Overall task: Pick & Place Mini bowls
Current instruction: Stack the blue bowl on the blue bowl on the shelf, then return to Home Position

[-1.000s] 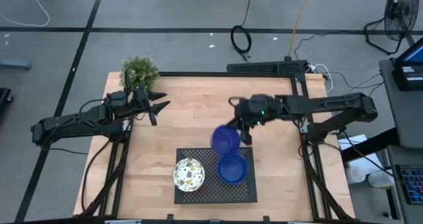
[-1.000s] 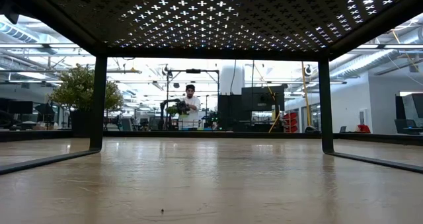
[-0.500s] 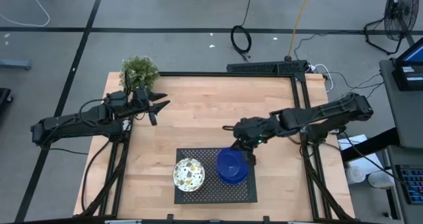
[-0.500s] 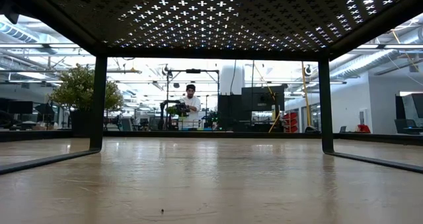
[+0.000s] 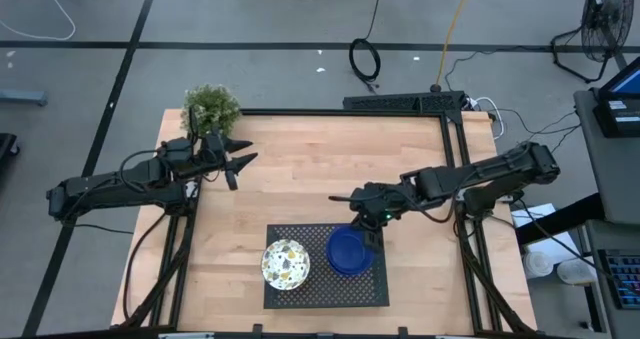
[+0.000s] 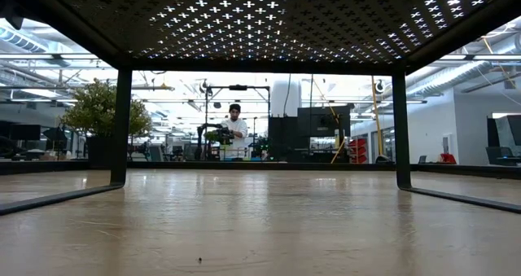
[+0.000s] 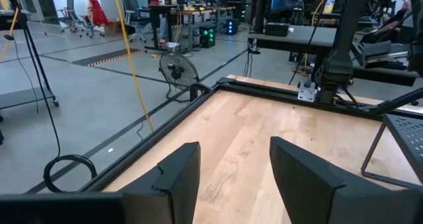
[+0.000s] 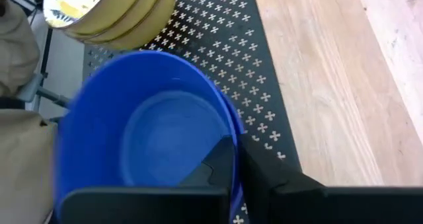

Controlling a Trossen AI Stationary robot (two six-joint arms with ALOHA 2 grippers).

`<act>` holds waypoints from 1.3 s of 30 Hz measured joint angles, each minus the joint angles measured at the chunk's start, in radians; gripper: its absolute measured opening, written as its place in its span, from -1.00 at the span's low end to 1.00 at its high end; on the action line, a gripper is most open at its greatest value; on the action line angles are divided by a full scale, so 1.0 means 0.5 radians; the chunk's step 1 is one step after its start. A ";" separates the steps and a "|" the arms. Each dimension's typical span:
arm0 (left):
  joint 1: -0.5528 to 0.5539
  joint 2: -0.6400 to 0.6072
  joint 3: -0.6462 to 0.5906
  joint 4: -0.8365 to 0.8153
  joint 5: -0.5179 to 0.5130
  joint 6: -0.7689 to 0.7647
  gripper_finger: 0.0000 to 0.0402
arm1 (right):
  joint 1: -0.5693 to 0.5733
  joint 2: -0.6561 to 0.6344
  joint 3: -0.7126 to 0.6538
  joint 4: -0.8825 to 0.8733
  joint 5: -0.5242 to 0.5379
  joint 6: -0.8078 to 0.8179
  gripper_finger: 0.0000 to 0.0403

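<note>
Lower centre of the high view: our right gripper pinches the rim of a blue mini bowl, nesting it into the blue stack on the black perforated rack, beside the floral bowls. Next we should release and lift clear. Our left gripper waits, fingers spread, upper left.

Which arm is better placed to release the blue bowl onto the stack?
The right. Its gripper already pinches the glossy blue bowl on the black perforated rack; the left gripper waits far away.

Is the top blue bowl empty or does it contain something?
Empty: the right wrist view shows only the bare blue inside of the blue bowl.
</note>
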 joint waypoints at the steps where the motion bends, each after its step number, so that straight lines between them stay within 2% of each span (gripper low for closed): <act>1: 0.000 0.000 0.000 0.000 -0.001 -0.001 -0.07 | 0.001 0.000 0.000 -0.003 0.000 -0.007 -0.90; 8: 0.000 0.000 0.000 -0.001 0.000 -0.028 -0.05 | -0.001 -0.024 0.000 -0.022 -0.008 0.006 -0.47; 11: 0.000 -0.001 0.000 -0.001 0.001 -0.046 -0.03 | -0.031 -0.127 0.000 -0.003 -0.109 0.073 -0.32; 18: 0.000 -0.001 0.000 -0.004 -0.002 0.219 -0.01 | -0.096 -0.663 0.000 0.217 -0.466 0.163 -0.18; 21: 0.000 -0.004 0.002 -0.084 -0.002 0.269 -0.04 | -0.094 -0.920 0.002 0.186 -0.573 0.054 -0.17; 23: 0.000 -0.021 0.002 -0.224 -0.003 0.191 -0.06 | -0.084 -1.082 0.001 0.032 -0.562 -0.053 -0.18; 25: 0.007 -0.057 0.001 -0.363 -0.062 0.155 -0.08 | -0.058 -1.236 -0.022 -0.153 -0.407 -0.232 -0.19; 28: 0.011 -0.123 0.001 -0.511 -0.055 0.077 -0.10 | 0.010 -1.505 -0.285 -0.232 -0.114 -0.519 -0.20; 32: -0.013 -0.223 -0.018 -0.571 0.271 0.019 -0.14 | 0.019 -1.838 -0.877 0.303 0.051 -0.698 -0.20; 36: -0.038 -0.386 -0.120 -0.521 0.365 -0.010 -0.18 | 0.009 -2.133 -1.440 0.799 -0.042 -0.931 -0.20; 39: -0.054 -0.518 -0.236 -0.439 0.381 -0.028 -0.21 | -0.013 -2.306 -1.805 1.221 0.011 -0.987 -0.21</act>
